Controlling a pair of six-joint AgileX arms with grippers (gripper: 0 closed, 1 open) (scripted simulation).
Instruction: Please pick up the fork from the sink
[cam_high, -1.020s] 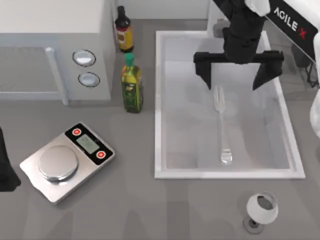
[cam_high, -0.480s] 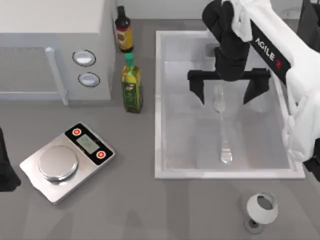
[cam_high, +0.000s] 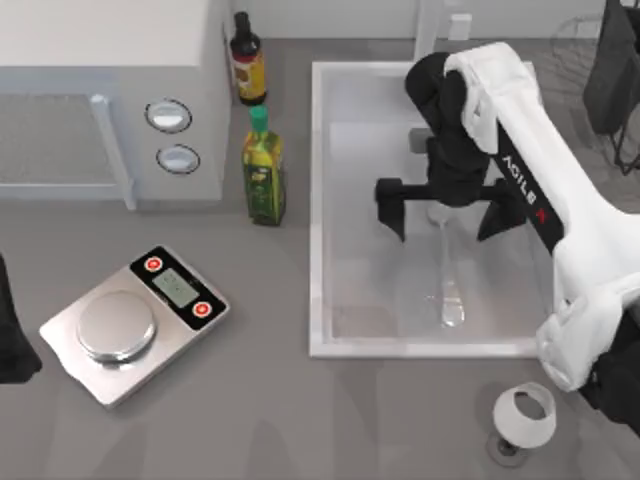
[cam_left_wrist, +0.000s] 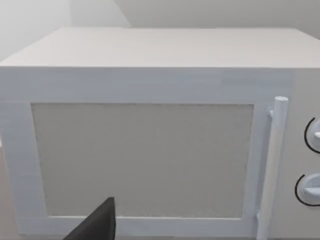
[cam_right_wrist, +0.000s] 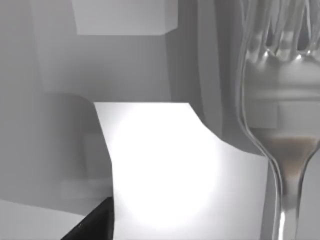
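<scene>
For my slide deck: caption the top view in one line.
Right gripper, fingers spread wide, poised over the fork lying in the sink.

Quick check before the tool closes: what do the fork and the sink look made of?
The slim silver fork looks like polished metal: it mirrors its surroundings in the right wrist view. The large white rectangular sink has a matte rim and pale, faintly reflective walls, perhaps plastic or enamel; hard to say.

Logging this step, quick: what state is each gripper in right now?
Left gripper: open, holding nothing.
Right gripper: open, fingers either side of the fork in the sink, holding nothing.
</scene>
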